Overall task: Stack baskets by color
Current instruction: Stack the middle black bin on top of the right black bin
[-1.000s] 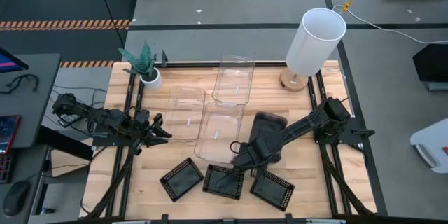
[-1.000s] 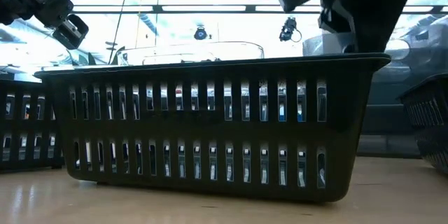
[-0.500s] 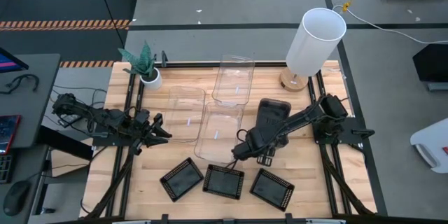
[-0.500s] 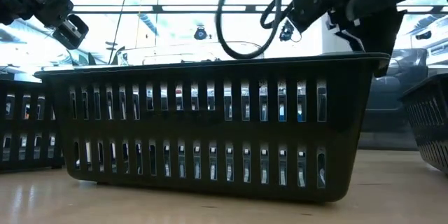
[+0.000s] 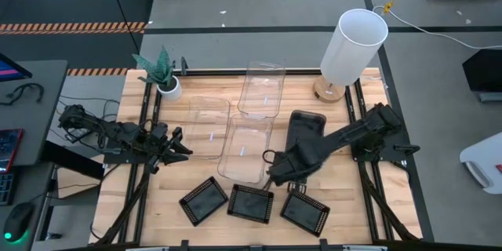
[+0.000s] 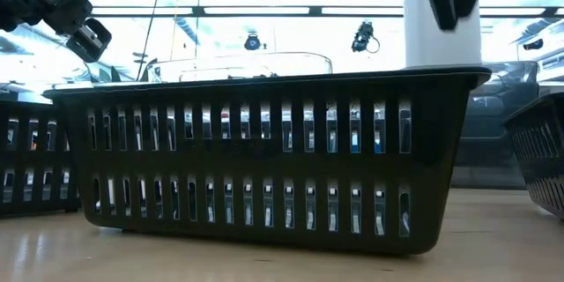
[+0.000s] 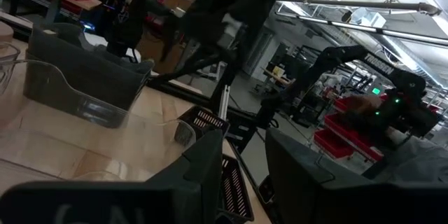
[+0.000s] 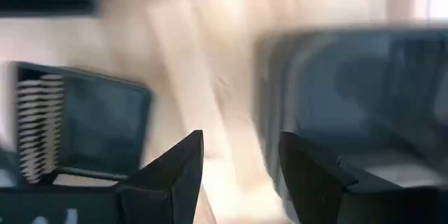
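Observation:
Three clear bins (image 5: pixel 209 128) (image 5: pixel 261 88) (image 5: pixel 247 147) stand on their bottoms in the middle of the table. To their right stands a smoky grey bin (image 5: pixel 306 128). Three black baskets (image 5: pixel 203 200) (image 5: pixel 251 202) (image 5: pixel 306 210) sit in a row along the near edge. My right gripper (image 5: pixel 278 179) (image 8: pixel 241 171) hangs open, pointing down, above the bare wood between the grey bin (image 8: pixel 350 91) and a black basket (image 8: pixel 77 126), with nothing between its fingers. My left gripper (image 5: pixel 176 146) (image 7: pixel 245 175) waits open at the table's left side, level and off the table.
A white lamp shade (image 5: pixel 353 47) stands at the far right and a small potted plant (image 5: pixel 163 74) at the far left. In the low view the middle black basket (image 6: pixel 264 159) fills the foreground. Bare wood lies right of the grey bin.
My right gripper has risen from beside the grey bin's near end and stayed open. The grey bin now stands a little nearer the far edge than a second ago.

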You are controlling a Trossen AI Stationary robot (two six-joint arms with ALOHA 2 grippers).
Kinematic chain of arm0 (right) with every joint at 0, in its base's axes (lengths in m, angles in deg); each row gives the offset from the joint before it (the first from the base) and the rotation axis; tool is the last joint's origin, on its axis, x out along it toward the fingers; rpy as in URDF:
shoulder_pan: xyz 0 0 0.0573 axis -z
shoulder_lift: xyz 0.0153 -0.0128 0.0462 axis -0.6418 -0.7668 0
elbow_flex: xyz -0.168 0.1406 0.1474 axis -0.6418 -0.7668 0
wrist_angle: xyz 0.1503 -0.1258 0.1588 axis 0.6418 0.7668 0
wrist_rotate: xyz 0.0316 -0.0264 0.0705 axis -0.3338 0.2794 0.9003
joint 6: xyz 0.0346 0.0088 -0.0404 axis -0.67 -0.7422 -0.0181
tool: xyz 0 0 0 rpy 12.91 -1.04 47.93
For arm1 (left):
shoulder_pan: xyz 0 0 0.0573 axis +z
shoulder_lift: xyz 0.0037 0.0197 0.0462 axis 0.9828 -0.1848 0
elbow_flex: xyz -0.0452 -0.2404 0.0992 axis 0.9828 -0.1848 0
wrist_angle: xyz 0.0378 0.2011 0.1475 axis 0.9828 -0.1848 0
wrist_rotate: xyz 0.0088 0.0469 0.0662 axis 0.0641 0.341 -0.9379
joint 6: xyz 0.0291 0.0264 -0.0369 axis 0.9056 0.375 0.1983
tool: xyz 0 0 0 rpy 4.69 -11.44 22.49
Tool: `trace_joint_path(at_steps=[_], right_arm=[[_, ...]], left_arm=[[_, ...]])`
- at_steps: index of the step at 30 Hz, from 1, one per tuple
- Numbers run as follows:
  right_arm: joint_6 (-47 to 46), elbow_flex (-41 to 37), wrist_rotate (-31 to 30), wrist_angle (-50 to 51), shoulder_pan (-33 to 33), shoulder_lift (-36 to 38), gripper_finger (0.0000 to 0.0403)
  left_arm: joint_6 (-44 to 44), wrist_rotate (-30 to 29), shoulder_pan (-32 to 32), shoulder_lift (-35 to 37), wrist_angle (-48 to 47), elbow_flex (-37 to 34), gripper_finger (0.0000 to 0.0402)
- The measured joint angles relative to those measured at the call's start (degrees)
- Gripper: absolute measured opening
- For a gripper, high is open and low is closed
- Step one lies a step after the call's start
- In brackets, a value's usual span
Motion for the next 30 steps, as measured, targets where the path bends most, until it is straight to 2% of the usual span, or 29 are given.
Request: trace_joint_path(at_steps=[11, 14, 22, 26, 30], right_arm=[[21.73, -3.04, 1.19, -22.99, -9.59, 0.58, 0.019], [21.73, -5.0, -0.17, -27.8, -10.18, 0.6, 0.0188], [23.39, -9.39, 1.66, -40.48, -8.67, 0.58, 0.017], [25.54, -8.85, 1.2, -42.78, -8.63, -0.56, 0.0166], [29.5, -6.42, 1.69, -41.9, -8.73, -4.79, 0.0165]], left_arm=[[0.0, 0.01, 0.02, 0.01, 0.02, 0.0, 0.0117], [0.0, 0.02, 0.01, 0.02, 0.02, 0.0, 0.0117], [0.0, 0.02, 0.02, 0.0, 0.04, 0.0, 0.0117], [0.0, 0.02, 0.02, -0.01, 0.03, 0.0, 0.0117], [0.0, 0.02, 0.02, -0.05, 0.13, 0.0, 0.0117]])
